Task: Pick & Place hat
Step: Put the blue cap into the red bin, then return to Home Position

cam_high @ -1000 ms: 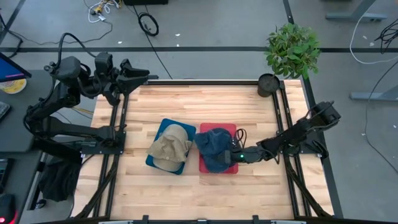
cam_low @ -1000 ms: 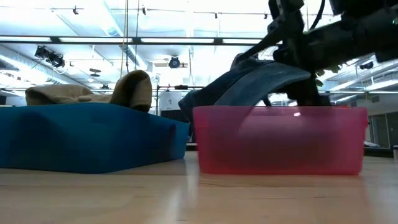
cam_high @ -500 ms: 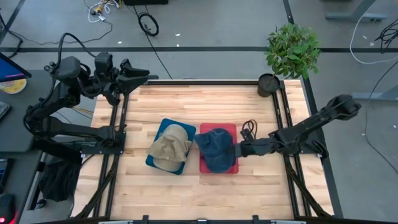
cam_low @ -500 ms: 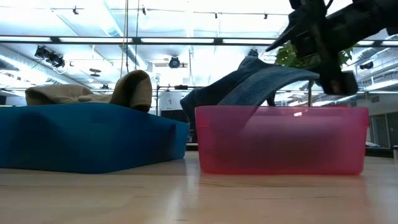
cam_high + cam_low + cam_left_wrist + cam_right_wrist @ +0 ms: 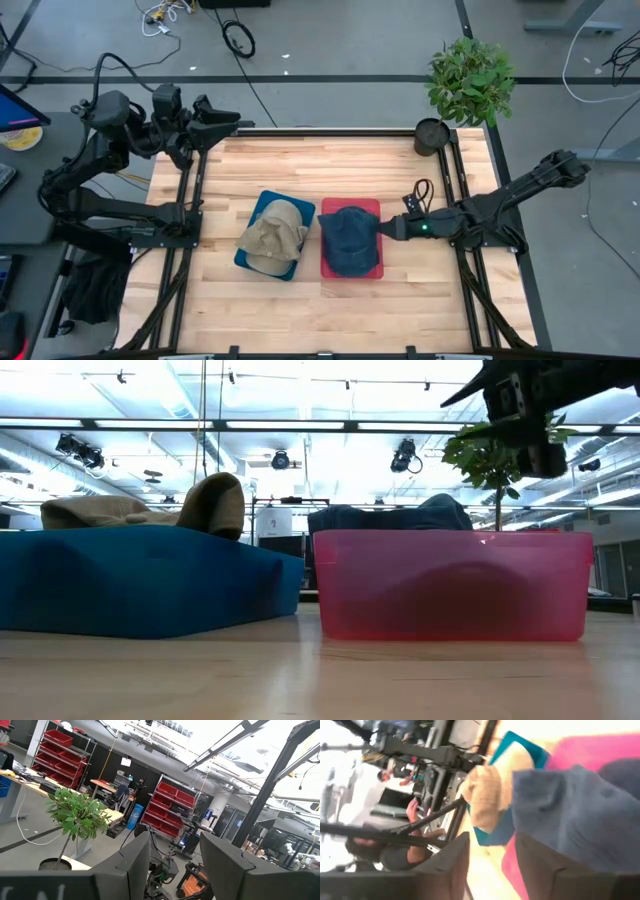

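Jaws apart and holding nothing, the right gripper (image 5: 390,228) hangs just off the right-hand edge of the pink plastic tray (image 5: 374,208), where the dark blue fabric cap (image 5: 349,239) lies settled, directly ahead of the fingers. A tan fabric cap (image 5: 275,236) sits on the blue tray (image 5: 262,200) just beyond. The left gripper (image 5: 225,121), fingers parted, waits well away at the table's far left corner, so the right arm is nearer

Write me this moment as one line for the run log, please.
blue hat: in red bin | tan hat: on blue bin | right end effector: open, beside red bin | left end effector: parked, back-left corner
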`<state>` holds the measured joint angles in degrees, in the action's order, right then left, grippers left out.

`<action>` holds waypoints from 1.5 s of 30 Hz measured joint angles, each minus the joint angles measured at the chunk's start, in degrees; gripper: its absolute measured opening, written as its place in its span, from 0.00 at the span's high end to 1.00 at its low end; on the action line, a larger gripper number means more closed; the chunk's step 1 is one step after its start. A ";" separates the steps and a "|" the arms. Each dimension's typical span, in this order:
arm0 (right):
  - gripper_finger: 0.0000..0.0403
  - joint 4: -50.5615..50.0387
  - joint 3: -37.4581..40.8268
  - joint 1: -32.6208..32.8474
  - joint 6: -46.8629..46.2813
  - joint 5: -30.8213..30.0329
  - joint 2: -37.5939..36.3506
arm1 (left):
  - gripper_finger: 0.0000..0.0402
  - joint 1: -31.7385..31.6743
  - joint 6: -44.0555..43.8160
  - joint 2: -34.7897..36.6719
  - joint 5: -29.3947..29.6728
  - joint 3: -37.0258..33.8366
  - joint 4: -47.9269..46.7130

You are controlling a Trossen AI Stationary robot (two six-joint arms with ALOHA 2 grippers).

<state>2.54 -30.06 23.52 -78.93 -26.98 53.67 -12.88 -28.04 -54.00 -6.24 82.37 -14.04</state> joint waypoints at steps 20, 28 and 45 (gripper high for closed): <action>0.99 6.32 -0.07 -12.59 20.87 23.74 11.80 | 0.56 -0.02 0.71 0.00 0.92 0.00 0.00; 1.00 3.02 -0.07 -16.88 17.39 30.35 22.15 | 0.56 -0.02 0.81 0.00 0.92 0.00 0.00; 1.00 15.62 -0.09 -18.87 14.42 33.02 20.58 | 0.56 -0.02 0.86 2.17 0.46 0.00 -2.76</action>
<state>18.16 -30.15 4.65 -64.52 6.04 74.25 -12.91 -27.18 -51.83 -5.78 82.37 -16.80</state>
